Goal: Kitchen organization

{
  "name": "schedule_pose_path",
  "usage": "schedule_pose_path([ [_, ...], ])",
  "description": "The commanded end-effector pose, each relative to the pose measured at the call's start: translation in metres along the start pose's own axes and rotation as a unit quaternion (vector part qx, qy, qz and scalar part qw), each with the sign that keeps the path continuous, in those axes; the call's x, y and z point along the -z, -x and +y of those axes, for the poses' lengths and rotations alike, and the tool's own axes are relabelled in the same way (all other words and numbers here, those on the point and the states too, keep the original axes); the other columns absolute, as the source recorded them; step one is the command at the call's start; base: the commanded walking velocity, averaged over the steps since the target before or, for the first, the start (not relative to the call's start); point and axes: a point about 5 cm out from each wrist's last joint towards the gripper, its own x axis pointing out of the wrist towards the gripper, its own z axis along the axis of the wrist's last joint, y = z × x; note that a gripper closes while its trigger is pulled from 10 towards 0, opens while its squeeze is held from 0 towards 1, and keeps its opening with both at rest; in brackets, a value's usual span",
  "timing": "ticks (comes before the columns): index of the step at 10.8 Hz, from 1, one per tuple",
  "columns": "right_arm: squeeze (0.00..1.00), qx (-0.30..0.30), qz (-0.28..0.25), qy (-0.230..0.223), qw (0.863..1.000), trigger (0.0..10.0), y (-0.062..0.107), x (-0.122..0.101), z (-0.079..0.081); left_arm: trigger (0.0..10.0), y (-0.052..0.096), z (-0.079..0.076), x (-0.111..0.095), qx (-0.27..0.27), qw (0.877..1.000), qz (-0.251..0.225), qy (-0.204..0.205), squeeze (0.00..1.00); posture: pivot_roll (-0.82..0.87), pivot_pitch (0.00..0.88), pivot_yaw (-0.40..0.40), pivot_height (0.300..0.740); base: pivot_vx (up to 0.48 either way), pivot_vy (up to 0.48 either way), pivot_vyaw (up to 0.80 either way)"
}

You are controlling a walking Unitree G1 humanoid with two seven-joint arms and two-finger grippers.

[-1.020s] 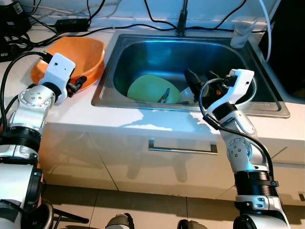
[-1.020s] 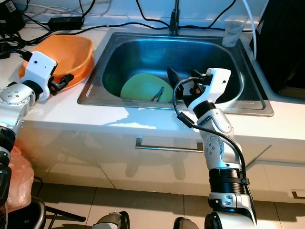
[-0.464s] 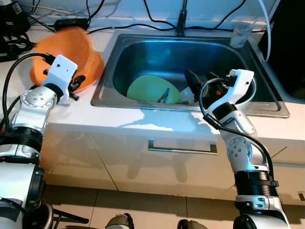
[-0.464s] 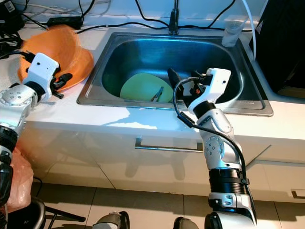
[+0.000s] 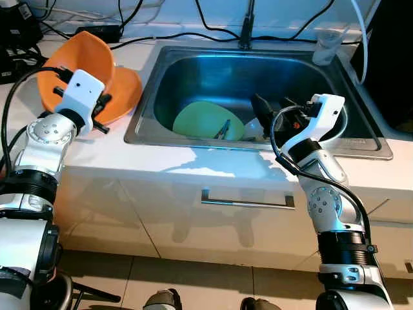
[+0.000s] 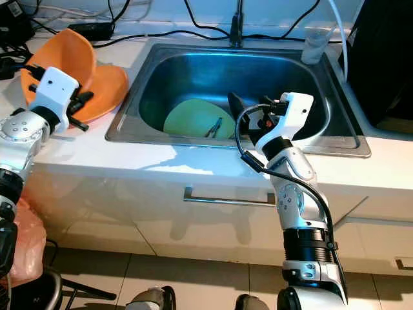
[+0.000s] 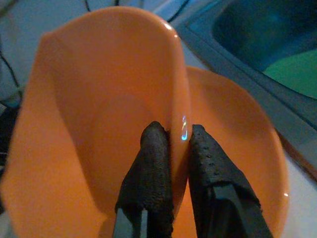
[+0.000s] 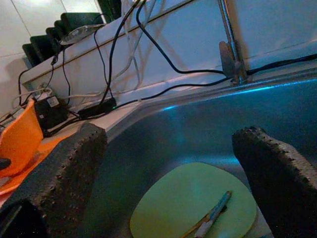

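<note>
L gripper [image 7: 171, 148] is pinching the rim of an orange bowl [image 5: 77, 64], fingers [image 7: 153, 163] nearly closed w/ just the bowl wall between them, one inside and one outside. That bowl is tilting up on edge, near vertical, over the counter [image 5: 213, 165] left of the sink [image 5: 361, 145]. A 2nd orange bowl [image 5: 126, 90] is lying flat on the counter just beneath and beside it, close to the sink's left rim; wrist view is showing the raised bowl standing in front of the flat one, whether they're touching I can't tell. R gripper [image 8: 168, 163] is hovering over the sink's right half, jaws spread wide and holding nothing, pointing toward the basin's left-back side. Down in the basin a green plate [image 5: 203, 119] is lying flat, w/ a utensil [image 8: 210, 220] resting on its right edge; type is too small to tell. Right of the plate, under the R gripper, some pale dishware is sitting but it's mostly hidden by the arm. A faucet [image 5: 245, 29] is standing at the back of the sink, black cables [image 5: 187, 35] are running along the counter behind it, and a power brick [image 5: 97, 30] is lying behind the bowls. A clear cup [image 5: 326, 45] is standing at the sink's back-right corner. A drawer handle [image 5: 248, 201] is showing on the cabinet front below.
</note>
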Motion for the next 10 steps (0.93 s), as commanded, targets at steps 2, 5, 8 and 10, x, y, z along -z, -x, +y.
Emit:
schedule_pose_path([
  [2,0.00,0.004,0.003,-0.004,1.000,10.0,-0.001,0.001,-0.001,0.0,0.000,0.005,-0.002,-0.019,1.000,-0.007,0.000,0.00,0.01,0.090,0.036,0.740,0.000,0.000,0.00],
  [5,0.00,0.007,0.004,-0.005,1.000,10.0,0.000,0.002,-0.002,0.0,-0.004,0.001,-0.020,-0.034,0.997,-0.061,-0.031,0.00,0.01,0.088,0.038,0.740,0.000,0.000,0.00],
  [8,0.00,0.007,0.002,-0.009,1.000,10.0,-0.003,0.000,-0.002,0.0,-0.010,-0.026,-0.051,-0.024,0.978,-0.150,-0.143,0.00,0.02,0.082,0.040,0.740,0.000,0.000,0.00],
  [10,0.00,0.006,0.001,-0.011,1.000,10.0,-0.003,0.000,-0.002,0.0,-0.008,-0.035,-0.063,-0.058,0.956,-0.199,-0.206,0.00,0.02,0.079,0.043,0.740,0.000,0.000,0.00],
])
